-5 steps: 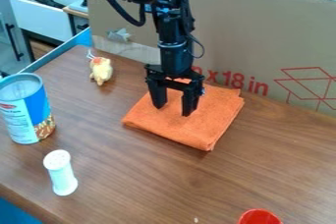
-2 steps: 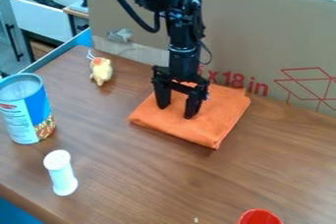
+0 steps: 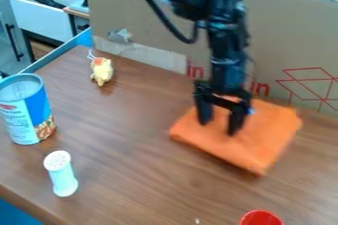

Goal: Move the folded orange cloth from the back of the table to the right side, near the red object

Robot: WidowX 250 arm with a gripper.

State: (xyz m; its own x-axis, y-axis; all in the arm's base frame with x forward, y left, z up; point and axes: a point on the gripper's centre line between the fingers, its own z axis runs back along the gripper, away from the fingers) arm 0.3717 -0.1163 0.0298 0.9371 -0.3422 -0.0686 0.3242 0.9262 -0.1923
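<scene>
The black gripper (image 3: pixel 218 129) is right of the table's middle, fingers apart and pointing down, with both tips against the top of a folded orange cloth (image 3: pixel 263 137). Nothing shows gripped between the fingers. The cloth lies on the wooden table, roughly square, with one corner toward the camera, and spreads out to the right of the fingers.
A blue and white can (image 3: pixel 25 113) stands at the left edge, a white shaker (image 3: pixel 61 174) in front of it. A small yellow toy (image 3: pixel 102 71) lies farther back. A red cup (image 3: pixel 261 218) is at the bottom edge. Cardboard (image 3: pixel 277 36) walls the back.
The gripper has moved right and slightly toward the camera, and the orange cloth has slid along beneath it. The fingers have stayed apart.
</scene>
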